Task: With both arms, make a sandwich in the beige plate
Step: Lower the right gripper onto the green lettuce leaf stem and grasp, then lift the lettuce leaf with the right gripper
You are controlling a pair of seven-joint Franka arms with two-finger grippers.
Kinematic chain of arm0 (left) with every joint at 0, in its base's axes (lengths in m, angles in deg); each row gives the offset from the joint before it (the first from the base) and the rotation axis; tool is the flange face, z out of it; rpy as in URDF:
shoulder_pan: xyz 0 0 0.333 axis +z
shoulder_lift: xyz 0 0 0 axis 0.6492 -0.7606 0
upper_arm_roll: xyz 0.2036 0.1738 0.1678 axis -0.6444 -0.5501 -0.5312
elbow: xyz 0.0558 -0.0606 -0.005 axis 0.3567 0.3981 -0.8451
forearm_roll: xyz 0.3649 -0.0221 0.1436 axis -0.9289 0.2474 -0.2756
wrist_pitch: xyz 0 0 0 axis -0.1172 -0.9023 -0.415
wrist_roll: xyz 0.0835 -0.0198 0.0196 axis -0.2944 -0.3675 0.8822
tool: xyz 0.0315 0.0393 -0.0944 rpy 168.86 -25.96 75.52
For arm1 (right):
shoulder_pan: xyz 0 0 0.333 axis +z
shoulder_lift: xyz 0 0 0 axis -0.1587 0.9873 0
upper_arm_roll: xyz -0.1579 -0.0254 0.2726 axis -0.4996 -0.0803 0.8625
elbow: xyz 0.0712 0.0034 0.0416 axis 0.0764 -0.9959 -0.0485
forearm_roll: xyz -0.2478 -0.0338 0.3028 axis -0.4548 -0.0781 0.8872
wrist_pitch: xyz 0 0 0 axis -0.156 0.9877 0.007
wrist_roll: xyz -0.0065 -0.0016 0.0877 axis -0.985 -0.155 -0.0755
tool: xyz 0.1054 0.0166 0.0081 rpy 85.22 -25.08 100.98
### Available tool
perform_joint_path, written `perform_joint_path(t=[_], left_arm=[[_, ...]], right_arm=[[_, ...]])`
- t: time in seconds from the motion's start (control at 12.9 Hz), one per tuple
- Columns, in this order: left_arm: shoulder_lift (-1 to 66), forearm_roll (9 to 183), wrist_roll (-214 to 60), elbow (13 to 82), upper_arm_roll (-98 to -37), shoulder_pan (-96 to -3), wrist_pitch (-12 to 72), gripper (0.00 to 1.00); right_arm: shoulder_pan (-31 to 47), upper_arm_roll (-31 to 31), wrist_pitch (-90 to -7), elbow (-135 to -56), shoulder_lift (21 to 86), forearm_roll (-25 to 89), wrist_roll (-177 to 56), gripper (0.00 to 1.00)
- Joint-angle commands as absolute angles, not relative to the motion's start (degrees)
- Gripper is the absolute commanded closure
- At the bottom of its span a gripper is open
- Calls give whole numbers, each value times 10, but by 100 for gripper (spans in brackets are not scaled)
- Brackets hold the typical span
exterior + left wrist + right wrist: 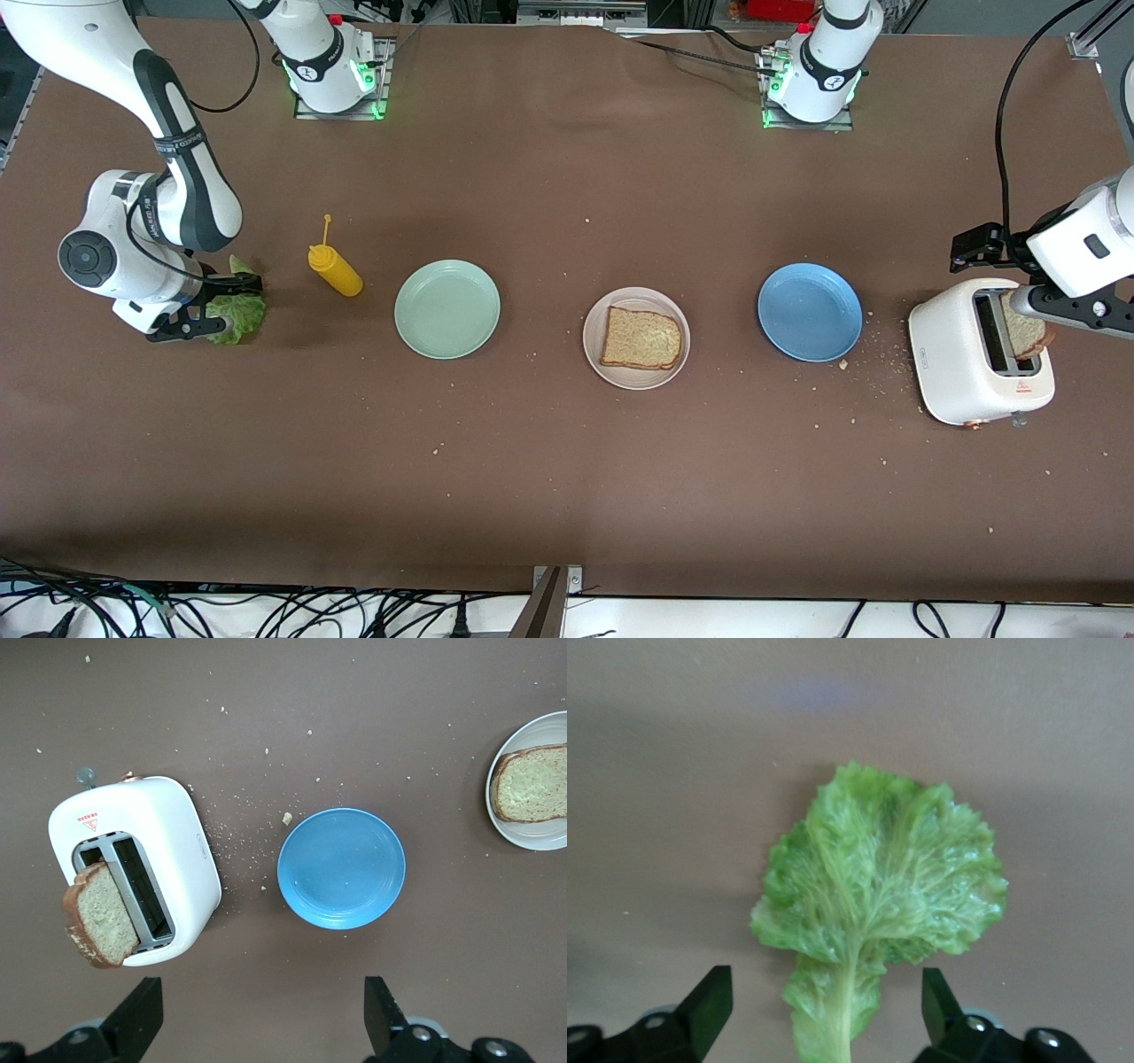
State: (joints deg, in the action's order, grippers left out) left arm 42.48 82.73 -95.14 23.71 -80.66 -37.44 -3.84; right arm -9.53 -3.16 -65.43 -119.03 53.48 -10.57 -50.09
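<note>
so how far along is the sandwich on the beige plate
Done: one bread slice lies on the beige plate. In hand: the right gripper is down at the lettuce leaf, fingers open either side of its stem. Left: the second slice sits in the toaster, the open left gripper above it.

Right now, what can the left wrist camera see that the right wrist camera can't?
Only the left wrist view shows the white toaster with a bread slice sticking out of one slot, the blue plate, crumbs on the table, and the beige plate at the edge, holding another bread slice. Only the right wrist view shows the green lettuce leaf lying flat on the table. Both share the brown table and a pair of open black fingertips: the left gripper over bare table beside the toaster, the right gripper over the leaf's stem.
</note>
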Motion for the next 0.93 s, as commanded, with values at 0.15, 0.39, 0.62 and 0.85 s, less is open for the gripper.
perform_joint_path(t=[0.15, 0.39, 0.62, 0.85], left_arm=[[433, 835, -950, 240, -806, -374, -44, 0], [433, 835, -949, 241, -806, -374, -44, 0], [433, 835, -949, 239, -806, -374, -44, 0], [433, 835, -949, 239, -806, -375, -44, 0]], right_arm=[[-97, -34, -664, -1203, 543, -116, -508, 49], [-97, -34, -661, -1203, 546, -116, -507, 94], [-97, -34, -660, -1200, 539, -116, -500, 100], [-94, -30, -651, -1196, 509, -116, -483, 100]])
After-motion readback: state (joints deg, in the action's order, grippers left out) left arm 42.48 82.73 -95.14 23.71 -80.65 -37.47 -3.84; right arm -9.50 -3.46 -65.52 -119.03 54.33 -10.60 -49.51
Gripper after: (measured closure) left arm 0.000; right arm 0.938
